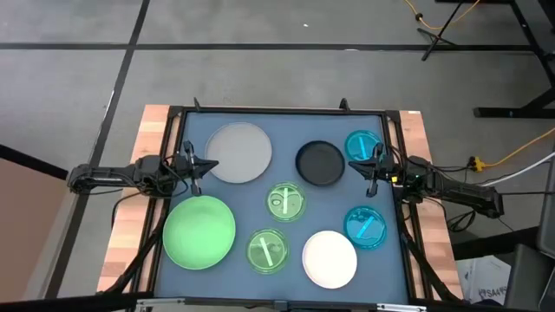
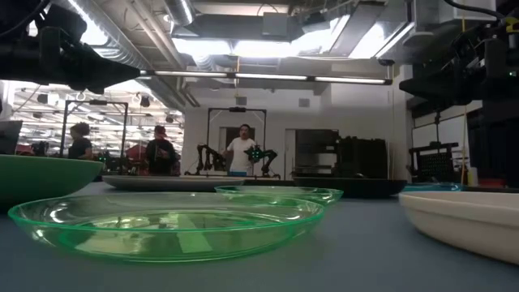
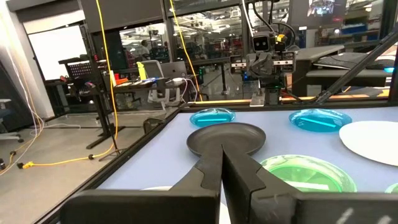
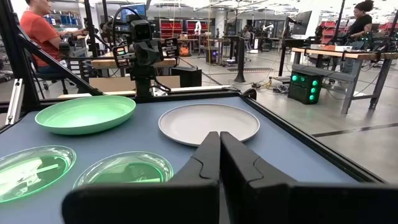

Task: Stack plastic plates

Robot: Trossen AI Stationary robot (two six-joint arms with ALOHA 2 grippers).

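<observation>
On the table (image 1: 286, 121) eight plates are seen, all lying apart, none stacked yet. The grey plate (image 1: 238, 152) lies at the far left, just beside the left claw (image 1: 211, 164), and the light green plate (image 1: 199, 230) lies in front of this claw, on the near left. The black plate (image 1: 320, 163) is placed far, to the right of the middle, and the white plate (image 1: 329, 258) near, on the right. Two small green plates (image 1: 285, 201) (image 1: 268, 250) are in the middle. Two cyan plates (image 1: 363, 145) (image 1: 366, 227) lie at the right edge, beside the right claw (image 1: 355, 164). Both claws are closed and hold nothing. The two large plates are nearer to the left arm, so probably the stack is begun there.
</observation>
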